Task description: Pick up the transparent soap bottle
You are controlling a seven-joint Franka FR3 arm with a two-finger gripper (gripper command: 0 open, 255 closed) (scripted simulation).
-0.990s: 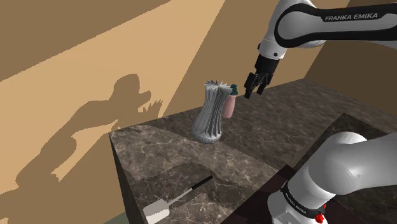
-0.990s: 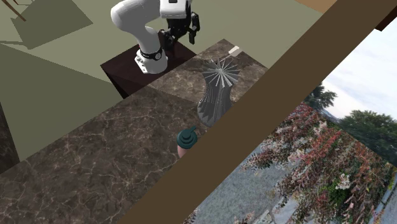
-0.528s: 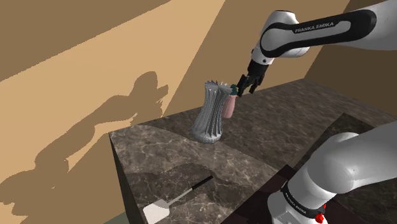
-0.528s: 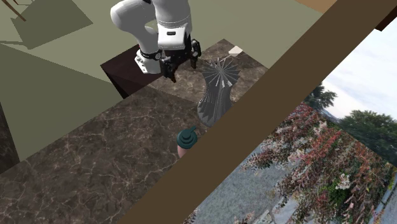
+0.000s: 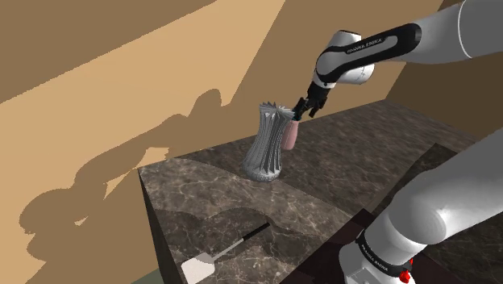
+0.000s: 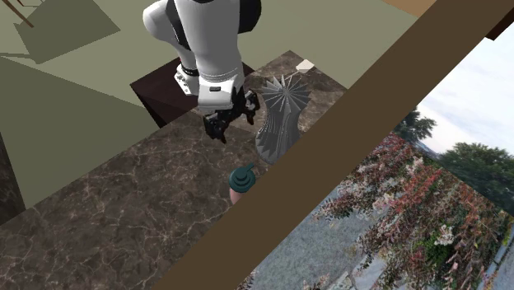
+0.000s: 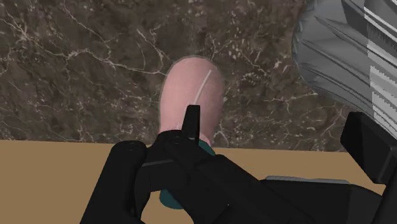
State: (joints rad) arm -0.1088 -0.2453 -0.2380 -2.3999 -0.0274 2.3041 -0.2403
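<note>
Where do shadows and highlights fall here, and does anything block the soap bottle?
Shoulder view: the arm's shadow sprawls over the tan wall, and the ribbed vase hides part of the soap bottle. Second exterior view: a brown beam covers most of the bottle below its teal pump. Wrist view: a thin pale streak of highlight runs along the pink bottle.

White lettering along the dark band of the forearm link (image 5: 367, 46), high on the shoulder view's right – reads FRANKA EMIKA, slanted with the link. More small white lettering on the black ring (image 5: 376, 255) at the arm's foot, near the stand – too small to read; same ring in the second exterior view, marks likewise unreadable
</note>
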